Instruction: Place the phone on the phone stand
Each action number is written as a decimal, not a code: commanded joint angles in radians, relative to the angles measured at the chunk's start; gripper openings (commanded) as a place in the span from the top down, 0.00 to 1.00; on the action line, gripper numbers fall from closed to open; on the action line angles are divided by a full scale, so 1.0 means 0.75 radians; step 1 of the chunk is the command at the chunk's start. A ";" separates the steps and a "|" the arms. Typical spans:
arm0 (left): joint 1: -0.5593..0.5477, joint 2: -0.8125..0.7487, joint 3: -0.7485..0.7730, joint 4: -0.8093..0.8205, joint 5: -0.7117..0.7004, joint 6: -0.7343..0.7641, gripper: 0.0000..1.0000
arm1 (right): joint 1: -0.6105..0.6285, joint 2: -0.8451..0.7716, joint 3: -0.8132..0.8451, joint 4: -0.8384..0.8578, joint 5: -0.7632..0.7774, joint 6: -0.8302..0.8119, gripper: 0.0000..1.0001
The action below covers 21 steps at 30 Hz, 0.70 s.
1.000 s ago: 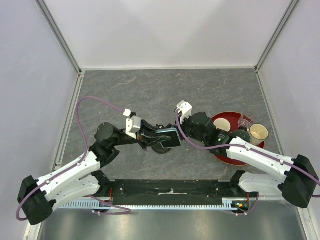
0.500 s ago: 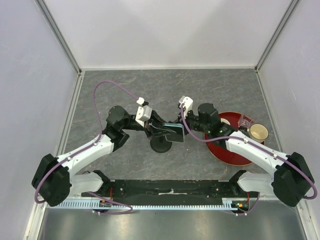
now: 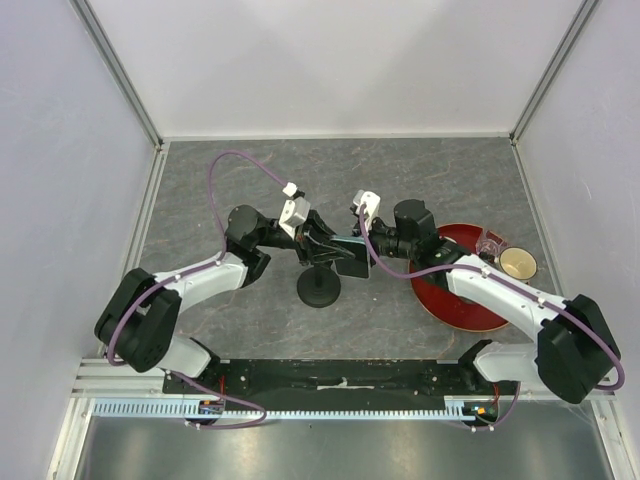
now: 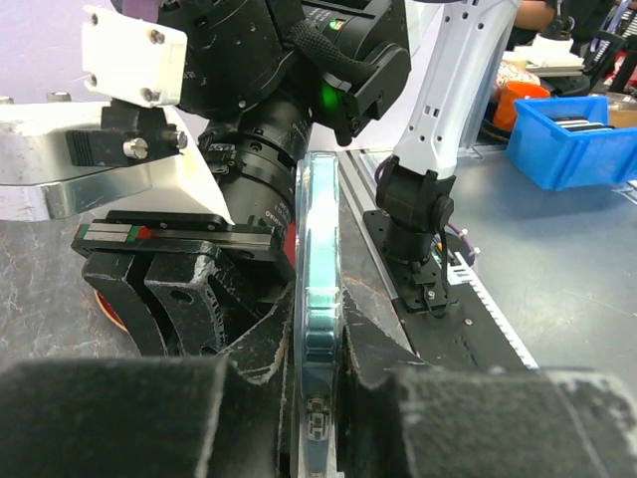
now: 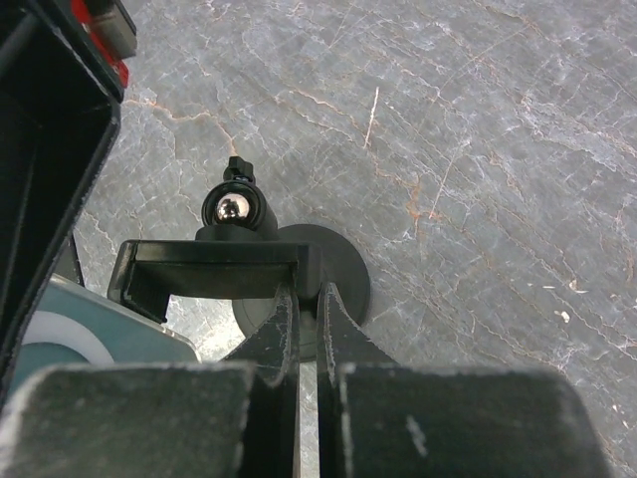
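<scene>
Moved: both claws and phone (image 3: 350,262) farther out across table (image 3: 450,180).
Left claw (image 3: 320,245): clamping phone.
Right claw (image 3: 366,252): pinching phone stand (image 3: 319,290) holder.

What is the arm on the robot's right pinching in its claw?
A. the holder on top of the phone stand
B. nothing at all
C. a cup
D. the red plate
A: in the right wrist view the right gripper has its two fingers shut on an edge of the black holder at the top of the phone stand.
</scene>
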 commanded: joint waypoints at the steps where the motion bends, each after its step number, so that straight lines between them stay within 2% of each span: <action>1: 0.024 -0.016 0.075 0.133 0.011 0.003 0.98 | 0.008 -0.005 0.047 0.075 -0.068 0.039 1.00; 4: 0.049 -0.091 0.012 -0.012 -0.048 0.119 0.98 | 0.008 -0.040 0.024 0.081 -0.029 0.037 1.00; 5: 0.053 -0.116 -0.010 -0.059 -0.135 0.160 0.98 | 0.006 -0.060 0.014 0.095 -0.021 0.037 1.00; 8: 0.053 -0.190 -0.139 -0.044 -0.311 0.230 0.98 | 0.006 -0.075 -0.045 0.197 0.004 0.104 1.00; 12: 0.053 -0.243 -0.182 -0.123 -0.418 0.289 0.98 | 0.008 -0.068 -0.100 0.307 0.016 0.147 1.00; 16: 0.053 -0.266 -0.194 -0.201 -0.455 0.347 0.98 | 0.008 -0.075 -0.123 0.349 0.008 0.170 1.00; 21: 0.053 -0.116 -0.088 -0.238 -0.257 0.312 0.98 | 0.008 -0.017 -0.058 0.294 -0.088 0.135 1.00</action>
